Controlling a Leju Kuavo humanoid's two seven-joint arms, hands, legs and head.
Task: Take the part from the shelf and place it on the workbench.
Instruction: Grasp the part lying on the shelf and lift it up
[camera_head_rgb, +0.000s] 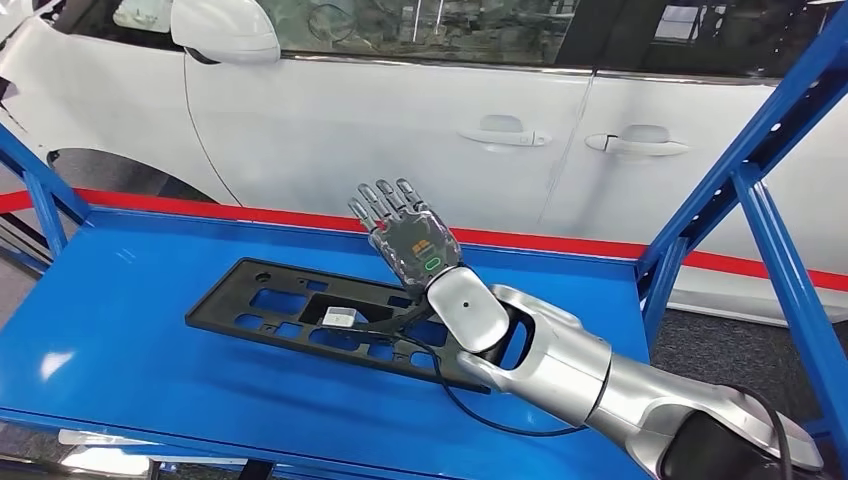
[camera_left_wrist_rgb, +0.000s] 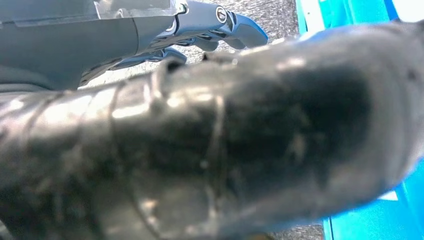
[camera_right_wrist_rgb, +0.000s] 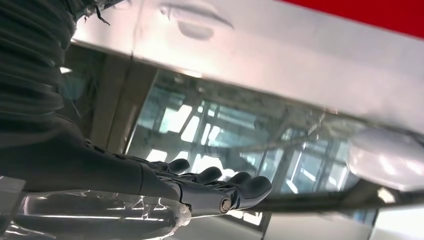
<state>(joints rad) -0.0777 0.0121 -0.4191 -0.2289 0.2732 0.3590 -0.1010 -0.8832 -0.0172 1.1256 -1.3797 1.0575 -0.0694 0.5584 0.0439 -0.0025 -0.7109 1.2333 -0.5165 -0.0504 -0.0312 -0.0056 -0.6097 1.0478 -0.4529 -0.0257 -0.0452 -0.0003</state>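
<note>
A flat black plastic part (camera_head_rgb: 290, 300) with several cut-outs lies on the blue shelf (camera_head_rgb: 120, 340); the small white block above it is my right wrist camera. My right arm reaches in from the lower right. My right hand (camera_head_rgb: 405, 235) is raised over the part's right end, fingers straight and apart, holding nothing. In the right wrist view the right hand (camera_right_wrist_rgb: 200, 185) is stretched out in the air, with the car's window in the background. In the left wrist view the fingers (camera_left_wrist_rgb: 220, 25) of my left hand lie loosely extended over grey floor, with nothing in them.
A white car (camera_head_rgb: 400, 120) stands close behind the shelf, past a red strip (camera_head_rgb: 560, 243). Blue shelf posts rise at the right (camera_head_rgb: 790, 290) and left (camera_head_rgb: 40, 200). A black cable (camera_head_rgb: 480, 415) loops from my right wrist across the shelf.
</note>
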